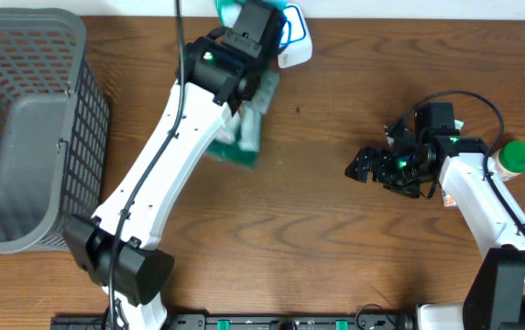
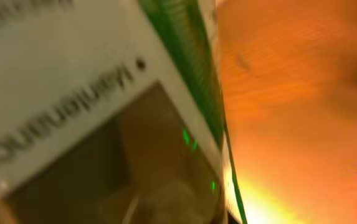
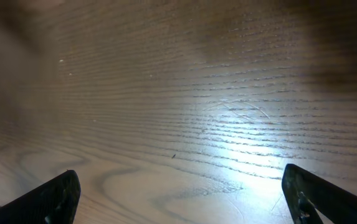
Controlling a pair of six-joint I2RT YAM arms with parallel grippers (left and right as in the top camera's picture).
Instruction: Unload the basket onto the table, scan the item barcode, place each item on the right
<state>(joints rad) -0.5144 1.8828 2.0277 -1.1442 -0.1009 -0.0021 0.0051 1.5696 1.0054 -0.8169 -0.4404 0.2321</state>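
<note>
The item is a white and green packet (image 1: 242,136) with a clear window. It shows blurred beside my left arm's black wrist (image 1: 244,41) at the back centre of the table. In the left wrist view the packet (image 2: 72,93) fills the left and middle of the frame right against the camera and hides the fingers. The left gripper is shut on it. My right gripper (image 1: 361,167) stands wide open over bare wood at the right. Nothing is between its two dark fingertips (image 3: 47,199), and the right gripper (image 3: 178,186) looks down on the table (image 3: 184,93) alone. No barcode shows.
A grey wire basket (image 1: 24,128) fills the left side. A white and teal object (image 1: 295,41) lies at the back edge next to the left wrist. A green-capped bottle (image 1: 517,156) stands at the far right behind the right arm.
</note>
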